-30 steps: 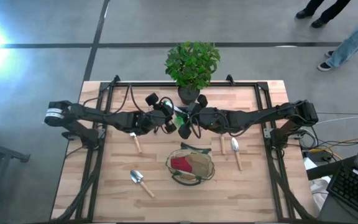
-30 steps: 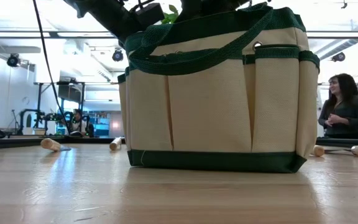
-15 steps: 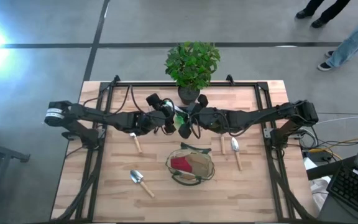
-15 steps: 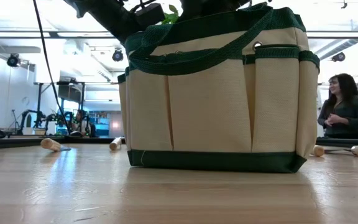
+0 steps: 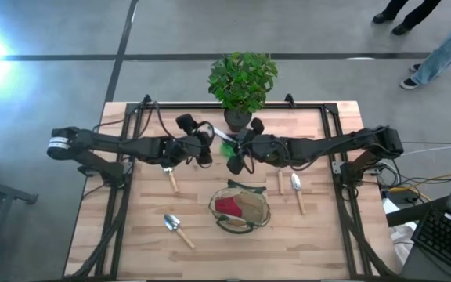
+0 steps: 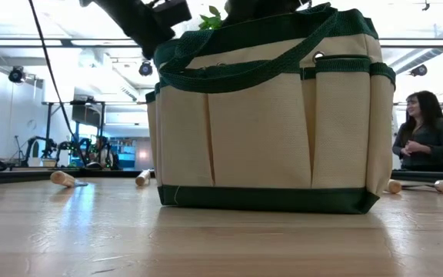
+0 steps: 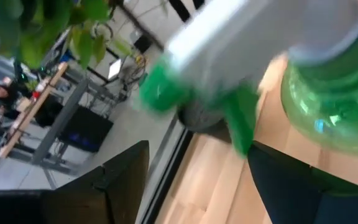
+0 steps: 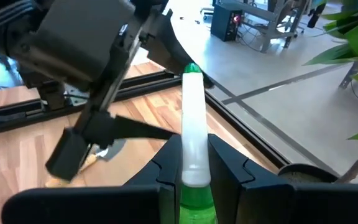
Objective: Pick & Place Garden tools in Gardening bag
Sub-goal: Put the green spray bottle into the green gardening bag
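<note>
Spray bottle (image 8: 193, 163) hung just behind bag (image 5: 241, 210), pinched at neck by right gripper (image 8: 191, 171). Left gripper (image 5: 196, 149) stood open beside it. Prob. light, slick plastic; neck = safest hold.

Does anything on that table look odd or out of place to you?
Yes: the green plastic spray bottle hangs in mid-air, pinched at its white neck by the right claw, while the left claw stands open just beside it. The wooden-handled trowels lie scattered around the round fabric bag.
</note>
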